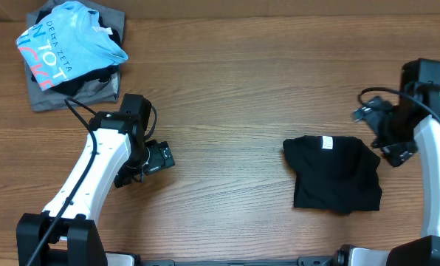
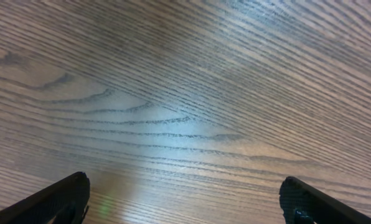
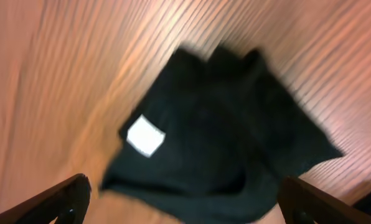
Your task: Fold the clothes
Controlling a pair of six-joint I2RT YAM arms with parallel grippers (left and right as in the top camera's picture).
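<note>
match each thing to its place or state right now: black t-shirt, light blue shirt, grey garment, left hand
Things:
1. black T-shirt
2. light blue shirt
3. grey garment
4. left hand

Places or states:
A. open and empty
B. on top, far left corner
C. underneath the blue shirt
D. alone on the right, white label up

Pairs: 1-D, 2-B, 3-C, 4-A

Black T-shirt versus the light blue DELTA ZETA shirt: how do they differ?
The black T-shirt is plain with a white label; the light blue shirt carries print. The black T-shirt lies alone on bare table; the light blue shirt tops a grey garment. Both are bunched, ungripped.
</note>
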